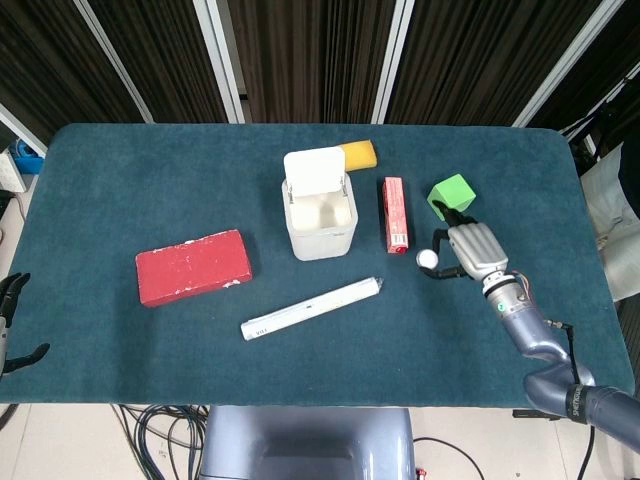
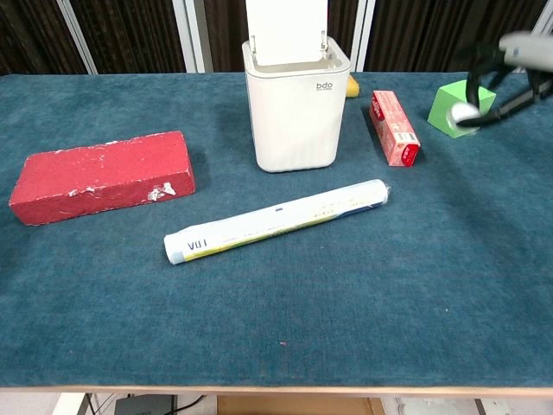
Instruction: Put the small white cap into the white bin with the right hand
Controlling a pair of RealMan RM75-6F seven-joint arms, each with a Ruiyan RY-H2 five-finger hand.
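From the head view, the white bin (image 1: pixel 321 218) is standing mid-table (image 1: pixel 120 180) with its lid up, a yellow sponge (image 1: pixel 359 153) behind it and a red carton (image 1: pixel 395 214) lying between it and the right hand (image 1: pixel 470 252). A green cube (image 1: pixel 450 194) is sitting just behind that hand, whose fingers (image 1: pixel 441 238) are pinching the small white cap (image 1: pixel 428 258). A red brick (image 1: pixel 193 266) and white tube (image 1: pixel 312 307) are lying nearer. The left hand (image 1: pixel 12 312) is hanging off the table edge, fingers spread.

From the chest view, the right hand (image 2: pixel 510 65) is holding the small white cap (image 2: pixel 462 113) aloft in front of the green cube (image 2: pixel 454 112), right of the red carton (image 2: pixel 394 127) and white bin (image 2: pixel 293 104).
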